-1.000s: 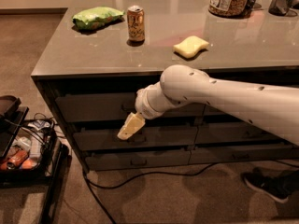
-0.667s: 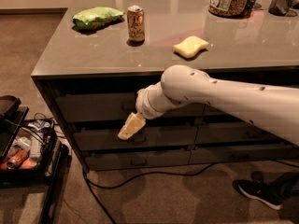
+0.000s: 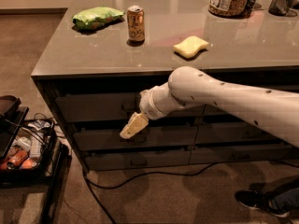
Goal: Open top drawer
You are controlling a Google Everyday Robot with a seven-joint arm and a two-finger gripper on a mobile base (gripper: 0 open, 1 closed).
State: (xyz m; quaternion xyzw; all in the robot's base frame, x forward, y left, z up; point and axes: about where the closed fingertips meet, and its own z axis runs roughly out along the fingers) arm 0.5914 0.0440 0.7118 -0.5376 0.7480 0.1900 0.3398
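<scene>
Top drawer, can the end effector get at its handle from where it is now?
Probably yes: the end effector hangs just below and in front of the top drawer, and nothing stands between them.

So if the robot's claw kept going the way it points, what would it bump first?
The claw points down and left, below the top drawer. It would probably bump the middle drawer front first, though depth is unclear and it might reach the floor instead.
</scene>
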